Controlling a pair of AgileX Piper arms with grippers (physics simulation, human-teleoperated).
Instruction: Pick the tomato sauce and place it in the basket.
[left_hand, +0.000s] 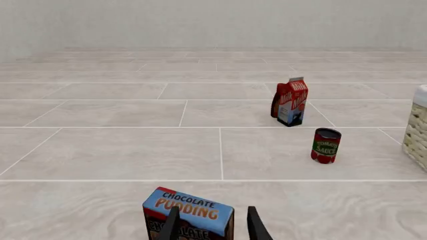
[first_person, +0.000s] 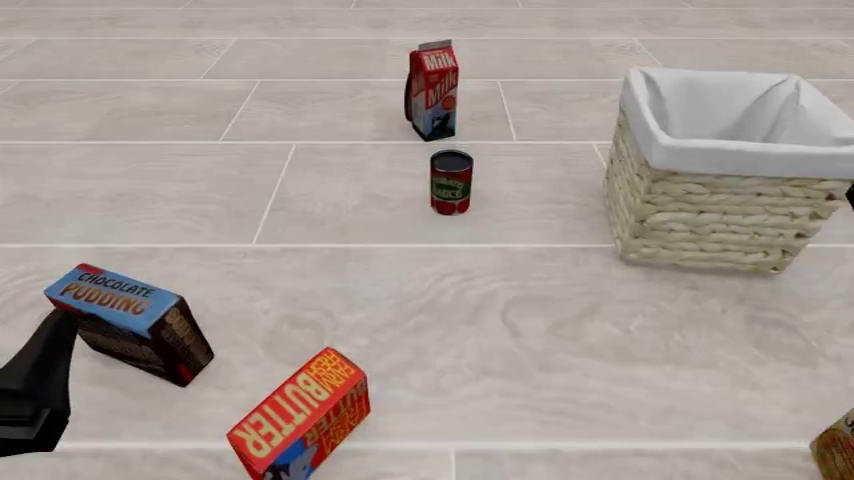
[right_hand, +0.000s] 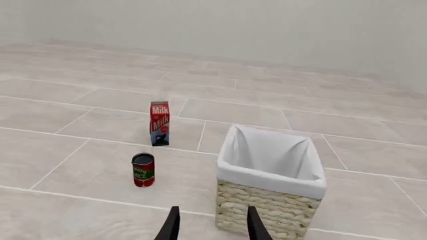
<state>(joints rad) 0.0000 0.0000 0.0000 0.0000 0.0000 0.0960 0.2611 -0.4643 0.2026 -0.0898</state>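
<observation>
The tomato sauce (first_person: 451, 182) is a small upright can with a dark top and a red and green label, standing mid-table just in front of the milk carton (first_person: 433, 90). The basket (first_person: 694, 215), pale wicker with a white lining, stands to the can's right. The can also shows in the left wrist view (left_hand: 325, 145) and the right wrist view (right_hand: 143, 170). My left gripper (left_hand: 213, 227) is open and empty at the near left, just in front of the chocolate pudding box (first_person: 131, 322). My right gripper (right_hand: 212, 225) is open and empty, on the near side of the basket (right_hand: 267, 210).
A butter box (first_person: 300, 415) leans tilted near the front, right of the pudding box. Part of a brownish object (first_person: 838, 452) shows at the front right corner. The milk carton stands upright behind the can in the left wrist view (left_hand: 290, 101) and the right wrist view (right_hand: 159, 123).
</observation>
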